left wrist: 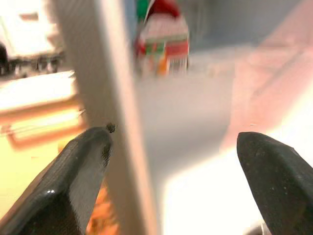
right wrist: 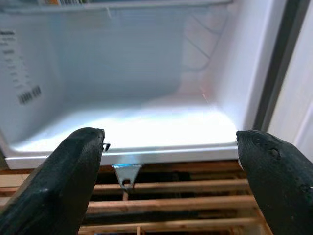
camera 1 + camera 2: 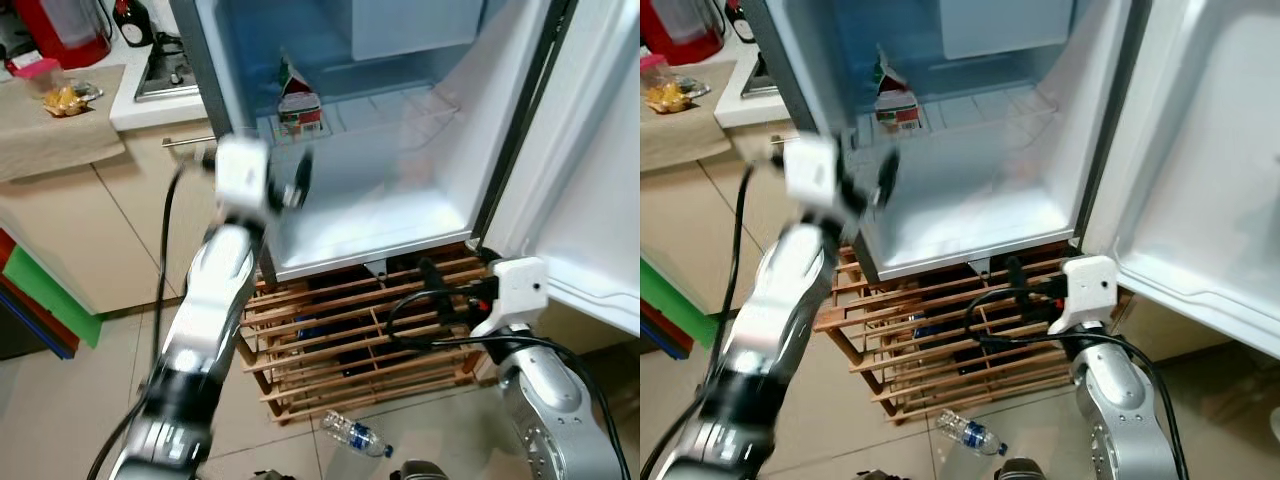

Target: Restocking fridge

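The fridge (image 3: pixel 330 225) stands open with a bright white, bare bottom compartment. A red, white and green carton (image 3: pixel 299 104) stands upright on the shelf at the back left, also seen as the carton (image 1: pixel 164 43) in the left wrist view. My left gripper (image 3: pixel 293 182) is raised at the fridge's left front edge, blurred, with its fingers (image 1: pixel 80 171) open and holding nothing. My right gripper (image 3: pixel 438 285) is low, just below the fridge's bottom lip, open and empty, and it faces the bottom compartment (image 2: pixel 146 122).
A wooden slatted crate (image 3: pixel 350 345) sits under the fridge. A plastic water bottle (image 3: pixel 355 435) lies on the tiled floor in front of it. The fridge door (image 3: pixel 590 150) hangs open on the right. A counter (image 3: pixel 60 120) with a snack bag and a red kettle is on the left.
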Available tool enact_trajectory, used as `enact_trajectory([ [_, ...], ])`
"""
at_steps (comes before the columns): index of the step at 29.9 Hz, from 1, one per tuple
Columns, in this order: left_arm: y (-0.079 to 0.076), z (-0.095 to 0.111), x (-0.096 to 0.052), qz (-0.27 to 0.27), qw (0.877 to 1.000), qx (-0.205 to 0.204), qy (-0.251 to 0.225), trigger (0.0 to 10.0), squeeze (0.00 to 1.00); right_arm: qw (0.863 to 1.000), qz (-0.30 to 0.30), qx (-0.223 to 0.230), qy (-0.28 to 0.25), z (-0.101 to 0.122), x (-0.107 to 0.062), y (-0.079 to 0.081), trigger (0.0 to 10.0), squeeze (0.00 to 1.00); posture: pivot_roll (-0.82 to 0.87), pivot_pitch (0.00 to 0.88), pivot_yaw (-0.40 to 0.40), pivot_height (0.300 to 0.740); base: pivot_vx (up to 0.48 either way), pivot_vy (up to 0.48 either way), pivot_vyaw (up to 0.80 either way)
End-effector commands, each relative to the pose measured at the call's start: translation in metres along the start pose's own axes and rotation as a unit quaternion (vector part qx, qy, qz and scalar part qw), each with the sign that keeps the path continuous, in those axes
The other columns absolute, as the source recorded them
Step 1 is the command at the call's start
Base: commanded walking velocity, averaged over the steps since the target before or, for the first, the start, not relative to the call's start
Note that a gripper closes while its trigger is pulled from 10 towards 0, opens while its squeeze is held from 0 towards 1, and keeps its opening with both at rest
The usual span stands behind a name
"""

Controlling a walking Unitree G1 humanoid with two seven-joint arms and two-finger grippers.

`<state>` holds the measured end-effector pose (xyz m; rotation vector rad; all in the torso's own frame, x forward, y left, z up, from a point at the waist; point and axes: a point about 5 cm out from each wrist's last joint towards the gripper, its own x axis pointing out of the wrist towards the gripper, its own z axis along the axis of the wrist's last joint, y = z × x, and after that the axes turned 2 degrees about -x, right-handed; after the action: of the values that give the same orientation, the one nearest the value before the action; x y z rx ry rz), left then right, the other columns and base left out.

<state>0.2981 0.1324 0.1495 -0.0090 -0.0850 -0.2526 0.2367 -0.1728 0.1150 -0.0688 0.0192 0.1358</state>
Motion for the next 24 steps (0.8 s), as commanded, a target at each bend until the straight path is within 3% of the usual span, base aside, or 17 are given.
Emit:
enact_trajectory([
  [1, 0.003, 0.001, -0.012, -0.011, 1.0, -0.007, 0.0, 10.0, 1.0, 1.0, -0.014, 0.001, -0.003, -0.001, -0.001, -0.001, 10.0, 0.0, -0.16, 0.0, 0.123, 0.74, 0.0, 0.0, 0.0],
  [3, 0.007, -0.011, -0.029, -0.011, 1.0, -0.008, 0.016, 10.0, 1.0, 1.0, -0.011, 0.003, -0.001, -0.003, -0.006, -0.001, 10.0, 0.0, -0.15, 0.0, 0.124, 0.74, 0.0, 0.0, 0.0],
  [4, 0.007, -0.011, -0.029, -0.011, 1.0, -0.008, 0.016, 10.0, 1.0, 1.0, -0.011, 0.003, -0.001, -0.003, -0.006, -0.001, 10.0, 0.0, -0.15, 0.0, 0.124, 0.74, 0.0, 0.0, 0.0],
  [7, 0.017, -0.033, -0.066, -0.018, 0.999, 0.004, 0.038, 10.0, 1.0, 1.0, 0.003, 0.006, 0.005, -0.008, -0.011, -0.001, 10.0, 0.0, -0.12, 0.0, 0.093, 0.74, 0.0, 0.0, 0.0],
  [10, 0.016, -0.031, -0.073, -0.007, 0.999, -0.002, 0.037, 10.0, 1.0, 1.0, 0.021, 0.003, 0.003, -0.009, -0.003, -0.004, 10.0, 0.0, -0.09, 0.0, 0.064, 0.74, 0.0, 0.0, 0.0],
  [11, 0.012, -0.024, -0.069, -0.013, 1.0, -0.01, 0.021, 10.0, 0.0, 1.0, 0.026, 0.001, 0.003, -0.009, 0.001, -0.003, 10.0, 0.0, -0.08, 0.0, 0.055, 0.74, 0.0, 0.0, 0.0],
  [13, 0.003, -0.014, -0.063, -0.026, 1.0, -0.01, 0.004, 10.0, 0.0, 0.999, 0.035, 0.0, 0.0, -0.008, 0.007, -0.002, 10.0, 0.0, -0.07, 0.0, 0.042, 0.74, 0.0, 0.0, 0.0],
  [16, 0.002, -0.01, -0.062, -0.018, 1.0, -0.024, -0.005, 10.0, 0.0, 0.999, 0.051, 0.002, -0.004, -0.006, 0.011, 0.001, 10.0, 0.0, -0.07, 0.0, 0.034, 0.74, 0.0, 0.0, 0.0],
  [21, 0.0, -0.014, -0.067, -0.009, 0.999, -0.031, -0.003, 10.0, 0.0, 0.996, 0.089, 0.006, -0.02, 0.003, 0.015, 0.003, 10.0, 0.0, -0.08, 0.0, 0.014, 0.74, 0.0, 0.0, 0.0],
  [24, -0.006, -0.014, -0.061, -0.021, 0.999, -0.03, -0.005, 10.0, 0.0, 0.994, 0.103, -0.01, -0.038, 0.011, 0.015, 0.001, 10.0, 0.0, -0.09, 0.0, 0.006, 0.74, 0.0, 0.0, 0.0],
])
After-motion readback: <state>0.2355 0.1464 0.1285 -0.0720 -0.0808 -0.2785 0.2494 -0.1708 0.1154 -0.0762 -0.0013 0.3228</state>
